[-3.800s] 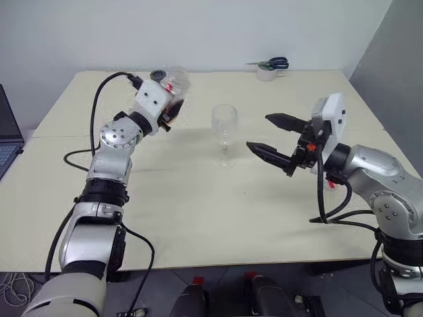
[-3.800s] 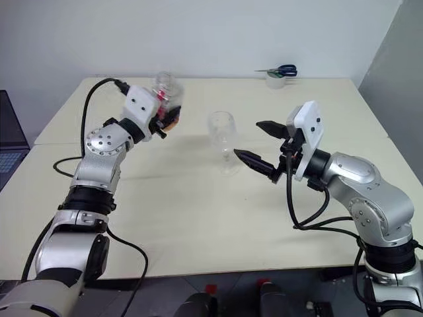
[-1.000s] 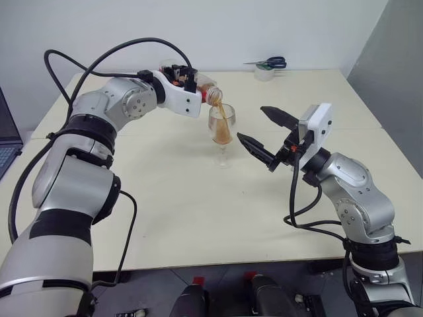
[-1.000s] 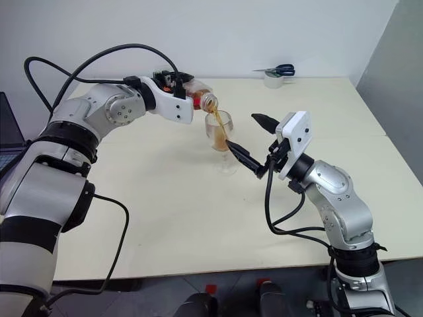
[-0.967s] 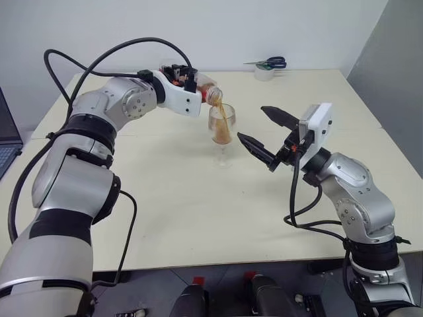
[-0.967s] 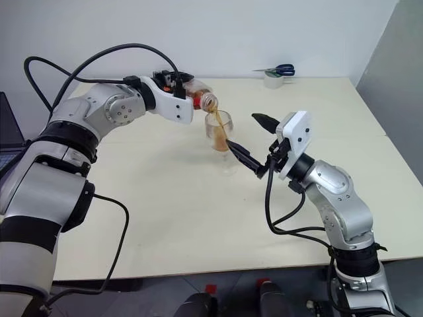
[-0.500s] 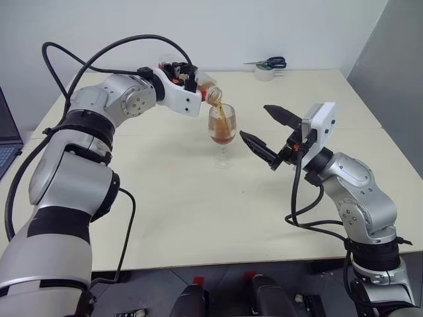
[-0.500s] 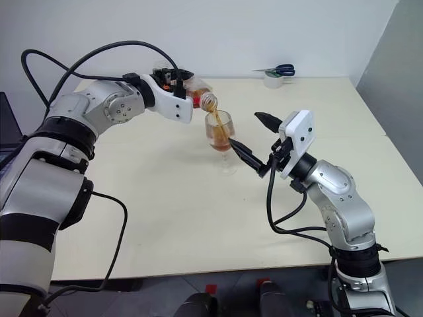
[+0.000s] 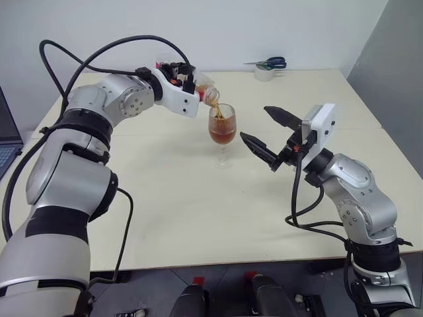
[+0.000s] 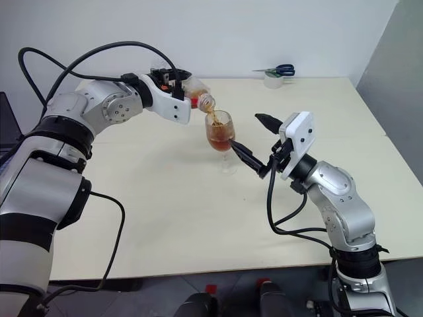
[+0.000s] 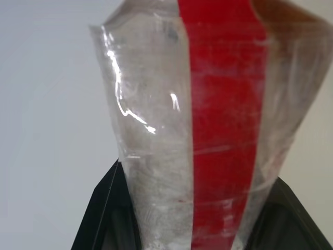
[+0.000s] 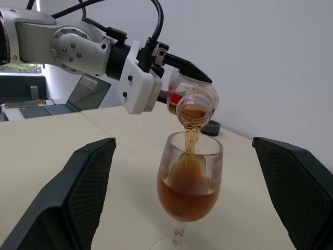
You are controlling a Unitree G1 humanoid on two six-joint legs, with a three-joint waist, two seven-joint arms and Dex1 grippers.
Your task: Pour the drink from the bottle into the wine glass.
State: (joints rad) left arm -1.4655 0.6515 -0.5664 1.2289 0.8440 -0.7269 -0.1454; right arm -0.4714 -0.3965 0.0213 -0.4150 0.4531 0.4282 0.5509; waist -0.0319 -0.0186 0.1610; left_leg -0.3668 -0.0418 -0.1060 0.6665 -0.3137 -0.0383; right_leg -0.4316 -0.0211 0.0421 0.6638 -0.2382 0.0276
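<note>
drink [image 12: 186, 195]: tea-coloured, filled roughly the lower half of the bowl; thin stream fell from the bottle mouth into it.
wine glass [image 9: 222, 133]: stood upright on the table [image 9: 198, 205], centre of the head view, slightly above the middle.
bottle [image 12: 193, 99]: tipped mouth-down just above the glass rim, upper centre of the right wrist view; uncapped; red label strip visible in the left wrist view. Little liquid seemed left, near the neck.
left gripper [image 9: 190, 80]: fingers clamped on the bottle body, upper centre-left of the head view, arm reaching in from the left.
right gripper [image 9: 271, 129]: fingers spread wide, nothing between them; hovered just right of the glass, near it, not touching as far as I could tell.
background: scissors [image 9: 269, 63] lay on a tape roll [image 9: 266, 73] at the far table edge, upper centre-right; laptop edge [image 9: 6, 142] at far left.
risk 1: mouth sat close over the rim, so any wrist drift sideways would likely put the stream on the table.
risk 2: bottle neck dropping could knock the rim; tall stem, small foot, probably tips easily.
risk 3: the open right finger nearest the bowl could nudge it if that arm shifted inward.
risk 4: squeezed soft bottle looked deformed; grip slip could drop it onto the glass.
</note>
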